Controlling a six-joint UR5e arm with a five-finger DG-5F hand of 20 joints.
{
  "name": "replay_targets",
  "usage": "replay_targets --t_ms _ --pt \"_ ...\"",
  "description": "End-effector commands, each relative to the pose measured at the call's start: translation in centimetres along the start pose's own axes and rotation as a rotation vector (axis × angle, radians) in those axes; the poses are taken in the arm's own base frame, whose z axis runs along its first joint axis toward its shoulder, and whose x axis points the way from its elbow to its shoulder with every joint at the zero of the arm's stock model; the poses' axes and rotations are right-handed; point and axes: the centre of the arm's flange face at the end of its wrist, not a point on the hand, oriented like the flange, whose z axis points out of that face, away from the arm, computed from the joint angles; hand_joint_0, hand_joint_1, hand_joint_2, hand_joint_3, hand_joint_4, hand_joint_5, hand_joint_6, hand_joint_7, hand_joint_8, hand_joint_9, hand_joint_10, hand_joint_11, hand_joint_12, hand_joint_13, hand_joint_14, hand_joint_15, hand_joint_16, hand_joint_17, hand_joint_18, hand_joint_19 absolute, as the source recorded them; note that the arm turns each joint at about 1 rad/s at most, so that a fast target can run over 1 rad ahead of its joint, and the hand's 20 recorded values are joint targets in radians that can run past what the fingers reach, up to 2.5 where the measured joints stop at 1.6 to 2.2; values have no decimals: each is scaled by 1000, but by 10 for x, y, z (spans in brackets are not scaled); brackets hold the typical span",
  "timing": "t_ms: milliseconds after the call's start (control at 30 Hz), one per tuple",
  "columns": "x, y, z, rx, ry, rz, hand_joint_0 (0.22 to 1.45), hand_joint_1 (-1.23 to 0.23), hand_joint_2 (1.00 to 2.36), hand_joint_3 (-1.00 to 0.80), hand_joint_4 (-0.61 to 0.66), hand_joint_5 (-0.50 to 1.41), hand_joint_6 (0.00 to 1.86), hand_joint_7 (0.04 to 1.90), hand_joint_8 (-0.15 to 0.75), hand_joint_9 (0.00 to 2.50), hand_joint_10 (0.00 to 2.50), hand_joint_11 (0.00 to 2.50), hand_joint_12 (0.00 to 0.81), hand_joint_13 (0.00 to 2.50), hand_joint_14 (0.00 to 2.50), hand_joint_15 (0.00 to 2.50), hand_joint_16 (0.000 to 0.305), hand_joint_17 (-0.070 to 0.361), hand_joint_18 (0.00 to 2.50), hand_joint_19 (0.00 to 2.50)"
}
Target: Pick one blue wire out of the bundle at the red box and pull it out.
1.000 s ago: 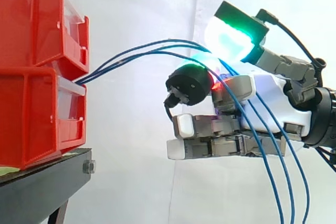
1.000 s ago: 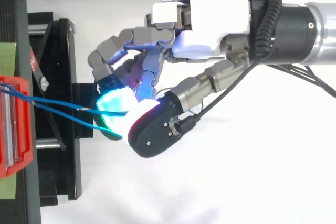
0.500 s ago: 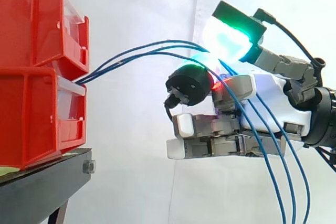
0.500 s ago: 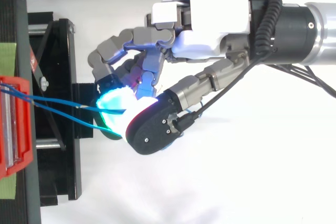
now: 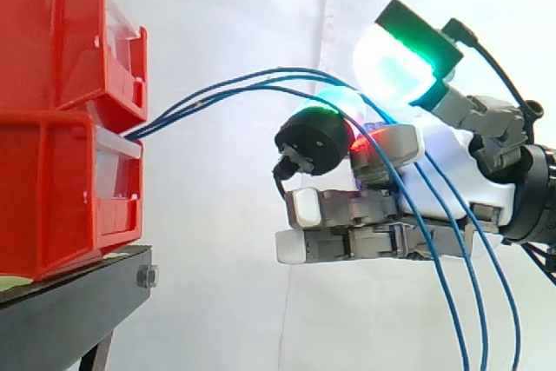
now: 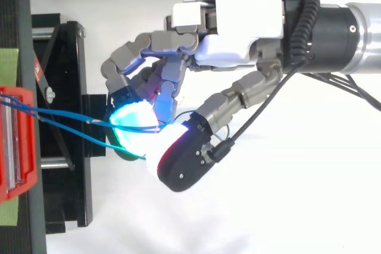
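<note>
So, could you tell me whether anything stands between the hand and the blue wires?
Nothing visible does. The blue wires run through open air from the red box straight to the hand and drape over it.

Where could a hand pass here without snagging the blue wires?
Below the blue wires, between the red bins and the hand, above the black stand, is bare. It's crowded at the hand, where the wires drape over it.

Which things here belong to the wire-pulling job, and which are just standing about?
Part of the job: the blue wires; the lower red box they come out of; the hand.

Just there: the upper red box; the black stand; the green tape; the white curtain.
</note>
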Motion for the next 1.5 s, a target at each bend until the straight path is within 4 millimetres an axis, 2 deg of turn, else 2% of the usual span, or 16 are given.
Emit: replay_targets --t_ms 0,133,233,467,633,767,1100,1167,1300,1400,1467 --pt "0 0 0 0 0 0 559 -800 1000 -500 254 -87 759 1313 231 1175 31 893 372 636 21 512 59 132 379 446" --pt "0 0 0 0 0 0 530 -640 1000 -500 232 -73 739 1324 234 1229 30 880 380 657 22 511 59 133 389 469" --pt "0 1 0 -2 0 0 560 -610 1005 -448 214 -70 739 1340 230 1235 30 874 371 659 21 518 58 130 381 474" --pt "0 0 0 0 0 0 578 -691 1015 -291 183 -75 776 1335 239 1250 31 908 368 664 21 517 57 128 388 468" --pt "0 0 0 0 0 0 579 -775 1018 -242 186 -78 791 1348 238 1236 30 911 369 662 21 518 57 128 390 443" --pt "0 0 0 0 0 0 586 -867 1019 -233 197 -87 804 1351 231 1196 31 907 369 644 21 516 57 128 386 423" --pt "0 0 0 0 0 0 606 -928 1011 -369 232 -100 808 1334 224 1141 31 896 362 596 21 497 57 129 359 405" --pt "0 0 0 0 0 0 563 -842 1001 -479 240 -96 804 1322 229 1169 31 898 367 606 21 500 58 131 364 428" --pt "0 0 0 0 0 0 525 -619 1000 -500 217 -78 782 1333 236 1229 29 870 379 639 21 497 60 135 381 451" --pt "0 0 0 0 0 0 549 -541 1002 -487 195 -69 772 1350 225 1258 30 878 373 656 20 500 58 131 378 466" --pt "0 0 0 0 0 0 582 -552 1008 -423 177 -68 773 1360 225 1272 31 892 365 660 22 508 56 127 373 473"
